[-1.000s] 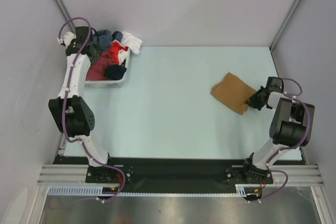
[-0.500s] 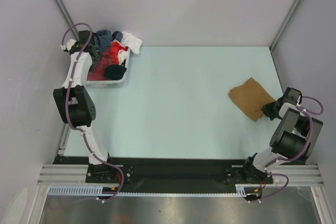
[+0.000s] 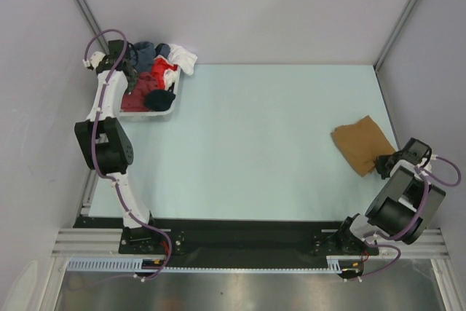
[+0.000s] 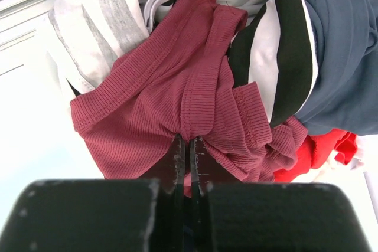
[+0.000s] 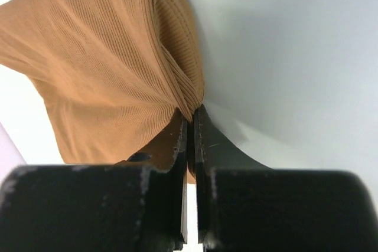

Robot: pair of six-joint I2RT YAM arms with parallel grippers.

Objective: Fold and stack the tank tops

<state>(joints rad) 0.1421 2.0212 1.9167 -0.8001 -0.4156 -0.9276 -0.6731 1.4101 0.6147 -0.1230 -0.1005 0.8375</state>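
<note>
Change: my left end effector, spread a moment ago, now pinches maroon top in bin. My right end effector stays pinched on tan top, dragged toward right edge of surface. Likely meaning: tan parked, maroon ready to lift.

Cloth, ribbed knit, matt: maroon tank top, tan tank top. Plastic, smooth, white: bin. Smooth, matt, pale: table. Metal, brushed, dull sheen: front panel.

Tan tank top — edges in frame
</note>
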